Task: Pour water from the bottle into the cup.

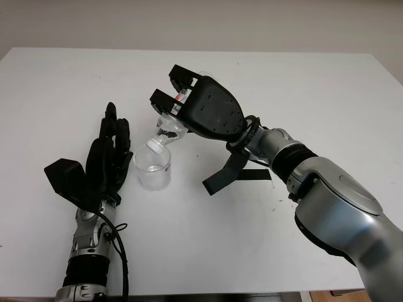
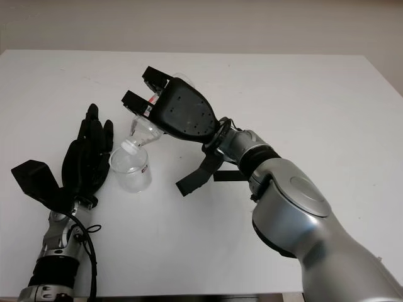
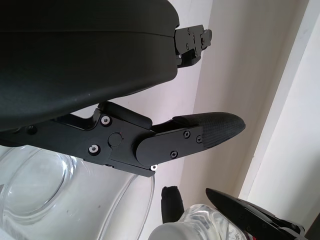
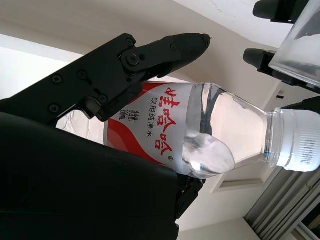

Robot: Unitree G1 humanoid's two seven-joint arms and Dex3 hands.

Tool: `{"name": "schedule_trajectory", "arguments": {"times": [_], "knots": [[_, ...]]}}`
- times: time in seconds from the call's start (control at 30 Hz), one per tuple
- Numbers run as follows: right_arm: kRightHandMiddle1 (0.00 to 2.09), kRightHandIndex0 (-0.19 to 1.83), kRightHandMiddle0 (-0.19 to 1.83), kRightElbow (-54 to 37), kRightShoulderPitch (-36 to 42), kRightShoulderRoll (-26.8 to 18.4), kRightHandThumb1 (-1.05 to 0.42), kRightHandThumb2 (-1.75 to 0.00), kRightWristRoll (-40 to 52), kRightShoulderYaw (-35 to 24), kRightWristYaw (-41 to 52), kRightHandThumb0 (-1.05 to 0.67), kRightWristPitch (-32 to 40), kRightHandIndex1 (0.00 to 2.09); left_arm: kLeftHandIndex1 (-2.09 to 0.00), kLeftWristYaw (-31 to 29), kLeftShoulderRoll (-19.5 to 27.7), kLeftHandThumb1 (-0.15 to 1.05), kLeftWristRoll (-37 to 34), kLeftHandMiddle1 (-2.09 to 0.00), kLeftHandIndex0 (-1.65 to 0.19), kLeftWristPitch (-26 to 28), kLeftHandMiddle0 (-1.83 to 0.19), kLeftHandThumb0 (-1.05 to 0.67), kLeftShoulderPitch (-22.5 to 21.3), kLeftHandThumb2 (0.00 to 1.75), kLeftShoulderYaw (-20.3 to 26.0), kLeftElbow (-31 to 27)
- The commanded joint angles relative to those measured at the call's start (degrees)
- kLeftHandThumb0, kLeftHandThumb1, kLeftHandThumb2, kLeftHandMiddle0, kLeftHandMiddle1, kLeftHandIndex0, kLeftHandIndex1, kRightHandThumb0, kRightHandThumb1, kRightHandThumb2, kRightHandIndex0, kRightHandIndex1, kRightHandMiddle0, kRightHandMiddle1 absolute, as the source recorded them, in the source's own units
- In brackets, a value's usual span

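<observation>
My right hand is shut on a clear water bottle with a red and white label. The bottle is tilted, neck down and to the left. Its white cap is on and sits just above the rim of the clear plastic cup. The cup stands upright on the white table. My left hand is open and upright just left of the cup, palm toward it; I cannot tell if it touches. Water pools in the bottle's shoulder.
A short black strip lies on the table under my right forearm. The table's far edge meets a pale wall, and its near edge runs by my arms.
</observation>
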Motion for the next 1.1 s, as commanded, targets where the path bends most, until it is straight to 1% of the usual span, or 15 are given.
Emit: {"name": "schedule_trajectory", "arguments": {"times": [0.0,0.1,0.17,0.23,0.27,0.33,0.43,0.5,0.53,0.6,0.7,0.8,0.9,1.0,1.07], "knots": [[2.09,1.19,0.71,0.0,-2.2,-0.1,-1.05,-0.4,0.8,-0.5,-0.3,-0.53,-0.2,2.09,-0.05,0.1,-0.5,1.05,0.0,-0.06,0.14,-0.4,0.12,-0.7,-0.3,0.61,0.0,0.6],[2.09,1.2,0.72,-0.1,-1.4,0.2,-1.05,-0.39,4.3,-3.1,1.6,-0.53,-4.3,2.09,-0.05,-0.2,-0.3,1.05,0.0,-0.05,0.14,-0.9,0.12,-0.69,-0.3,0.61,0.0,1.0],[2.09,1.22,0.75,0.0,-0.5,0.6,-1.05,-0.28,8.4,-6.0,3.9,-0.51,-8.2,2.09,-0.05,-0.6,-0.4,1.05,-0.4,-0.05,0.14,-0.8,0.12,-0.69,-0.3,0.6,0.1,1.1],[2.09,1.22,0.64,0.0,0.2,0.8,-1.05,-0.24,12.2,-8.9,7.7,-0.48,-11.3,2.09,-0.05,-0.7,-0.4,1.05,-0.4,-0.05,0.15,-0.8,0.12,-0.69,-0.2,0.6,0.0,0.8],[2.09,1.22,0.65,-0.1,0.5,0.8,-1.05,-0.24,13.7,-10.0,9.3,-0.46,-12.2,2.09,-0.05,-0.6,-0.4,1.05,-0.3,-0.05,0.15,-0.8,0.13,-0.69,-0.1,0.61,0.0,0.7],[2.09,1.23,0.73,-0.5,1.3,0.9,-1.05,-0.25,17.0,-12.7,12.7,-0.45,-13.6,2.09,-0.05,-0.8,-0.3,1.05,-0.3,-0.05,0.15,-0.8,0.13,-0.69,0.0,0.61,0.0,0.7],[2.09,1.31,0.91,-1.3,3.3,1.6,-1.05,-0.27,24.5,-18.7,20.2,-0.44,-16.5,2.09,-0.05,-0.8,-0.3,1.05,-0.4,-0.05,0.15,-0.6,0.13,-0.7,0.1,0.6,0.1,0.6],[2.09,1.36,0.98,-1.9,5.2,2.4,-1.05,-0.27,31.1,-23.7,27.2,-0.42,-18.5,2.09,-0.05,-0.9,-0.3,1.05,-0.5,-0.05,0.16,-0.6,0.13,-0.7,0.2,0.6,0.2,0.6],[2.09,1.46,1.1,-2.3,6.2,2.8,-1.05,-0.3,34.6,-26.4,31.2,-0.4,-19.3,2.09,-0.05,-1.0,-0.3,1.05,-0.7,-0.05,0.16,-0.6,0.13,-0.7,0.2,0.6,0.2,0.6],[2.09,1.44,1.12,-3.1,8.2,3.7,-1.05,-0.31,42.0,-31.7,40.2,-0.4,-20.3,2.09,-0.04,-1.1,-0.3,1.05,-0.7,-0.05,0.16,-0.5,0.14,-0.69,0.4,0.6,0.3,0.4],[2.09,1.42,1.07,-5.7,11.3,4.5,-1.05,-0.36,51.0,-38.1,52.0,-0.39,-19.4,2.09,-0.05,-0.9,0.0,1.05,-0.5,-0.05,0.16,-0.3,0.13,-0.69,0.6,0.61,0.2,0.2],[2.09,1.41,1.03,-9.2,14.4,4.6,-1.05,-0.38,56.1,-42.1,59.8,-0.38,-17.6,2.09,-0.05,-0.9,0.0,1.05,-0.5,-0.05,0.15,-0.1,0.13,-0.7,0.7,0.6,0.2,0.0],[2.09,1.37,1.02,-14.3,18.7,4.8,-1.05,-0.4,61.4,-45.8,66.8,-0.38,-13.9,2.09,-0.05,-1.1,0.1,1.05,-0.7,-0.05,0.16,0.2,0.13,-0.69,0.7,0.59,0.3,-0.2],[2.09,1.34,1.0,-22.3,25.1,4.2,-1.05,-0.41,67.4,-49.3,74.3,-0.38,-8.9,2.09,-0.05,-0.9,0.2,1.05,-0.5,-0.06,0.15,0.2,0.13,-0.69,0.8,0.6,0.2,-0.4],[2.09,1.32,0.99,-30.1,29.5,3.7,-1.05,-0.42,71.0,-51.3,78.4,-0.39,-2.1,2.09,-0.05,-0.9,0.2,1.05,-0.6,-0.05,0.15,0.5,0.13,-0.69,0.9,0.6,0.2,-0.6]]}}
